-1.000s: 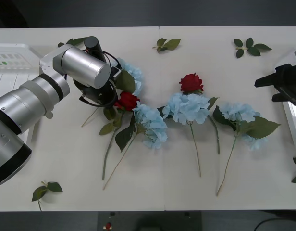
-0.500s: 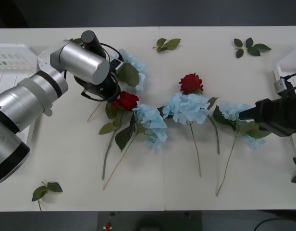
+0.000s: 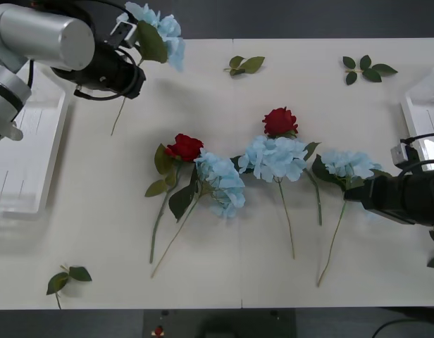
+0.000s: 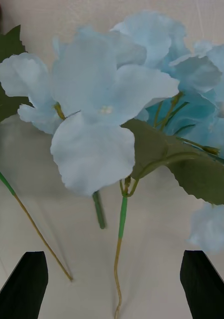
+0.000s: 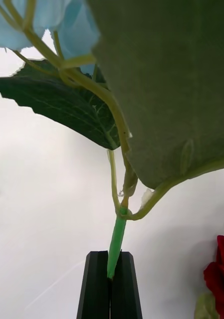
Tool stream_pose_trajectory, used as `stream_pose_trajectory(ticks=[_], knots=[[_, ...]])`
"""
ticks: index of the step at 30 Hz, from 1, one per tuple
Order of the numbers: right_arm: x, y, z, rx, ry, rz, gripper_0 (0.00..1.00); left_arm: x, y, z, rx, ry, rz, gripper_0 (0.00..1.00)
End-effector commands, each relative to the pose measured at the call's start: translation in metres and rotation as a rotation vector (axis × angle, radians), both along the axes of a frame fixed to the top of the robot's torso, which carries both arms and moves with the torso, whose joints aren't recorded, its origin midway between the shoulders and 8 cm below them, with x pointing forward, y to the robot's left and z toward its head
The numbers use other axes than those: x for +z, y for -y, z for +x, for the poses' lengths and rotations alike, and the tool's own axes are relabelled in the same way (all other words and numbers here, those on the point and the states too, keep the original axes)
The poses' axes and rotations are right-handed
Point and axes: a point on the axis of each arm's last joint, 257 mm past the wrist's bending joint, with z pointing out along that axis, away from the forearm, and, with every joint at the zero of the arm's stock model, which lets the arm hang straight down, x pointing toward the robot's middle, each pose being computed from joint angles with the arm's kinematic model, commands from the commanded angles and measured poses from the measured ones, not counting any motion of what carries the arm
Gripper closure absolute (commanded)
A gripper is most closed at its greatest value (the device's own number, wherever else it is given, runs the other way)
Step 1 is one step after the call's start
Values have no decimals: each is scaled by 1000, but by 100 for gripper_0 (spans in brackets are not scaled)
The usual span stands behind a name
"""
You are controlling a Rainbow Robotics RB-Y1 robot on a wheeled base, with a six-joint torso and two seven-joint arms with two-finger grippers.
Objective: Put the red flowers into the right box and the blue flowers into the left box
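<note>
Surface (image 3: 224, 282): pale, carrying the flowers, with loose leaf sprigs (image 3: 245, 65) along its far edge and near corners.

Left box (image 3: 27, 151): white tray at the robot's left edge of the surface; no flowers are visible in it. Right box (image 3: 423, 109): white tray at the right edge, only partly in frame; contents cannot be judged.

Left gripper (image 5: 110, 284): raised near the far left corner, beside the left box. Its black fingers are closed flat on the green stem of a blue flower (image 3: 155, 28), whose head hangs clear above the surface edge.

Right gripper (image 4: 112, 284): low over the right side of the surface, fingers spread wide at either side of the stems of the rightmost blue flower (image 3: 347, 163), which lies flat. Nothing is held.

Remaining blue flowers: one at centre (image 3: 275, 156), one left of centre (image 3: 221, 182). Red flowers: one (image 3: 280, 120) just behind the centre blue head, one (image 3: 185, 147) touching the left-of-centre blue head.

Assessment: the step in hand is transfer of the held blue flower to the left box. The next move calls for carrying it over the tray and releasing inside the rim. The right gripper appears set to take a blue stem, which belongs in the far box; this warrants attention.
</note>
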Motion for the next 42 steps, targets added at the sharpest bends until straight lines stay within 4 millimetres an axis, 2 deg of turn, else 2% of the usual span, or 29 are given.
stream_pose_trajectory(ticks=[1, 2, 5, 10, 15, 22, 29, 34, 37, 42], knots=[[5, -5, 6, -29, 24, 15, 22, 28, -45, -15, 30, 27, -28, 100], [1, -6, 5, -23, 25, 5, 22, 32, -61, -23, 54, 20, -43, 100], [-6, -4, 3, -15, 26, -21, 22, 38, -89, -39, 93, 5, -56, 100], [-15, 1, 2, -8, 35, -68, 23, 50, -159, -74, 211, -29, -73, 100], [-28, -1, 1, 12, 50, -115, 22, 59, -211, -97, 310, -49, -92, 100], [-35, -11, 6, 4, 69, -107, 22, 61, -255, -111, 413, -43, -98, 100], [-39, -23, 19, -11, 90, -89, 23, 53, -306, -125, 529, -49, 32, 100], [-44, -23, 23, -8, 88, -102, 22, 42, -322, -130, 575, -80, 131, 100], [-51, -23, 27, 4, 86, -128, 23, 23, -325, -132, 591, -131, 150, 100], [-61, -23, 32, 15, 94, -140, 32, 0, -328, -123, 601, -166, 168, 100]])
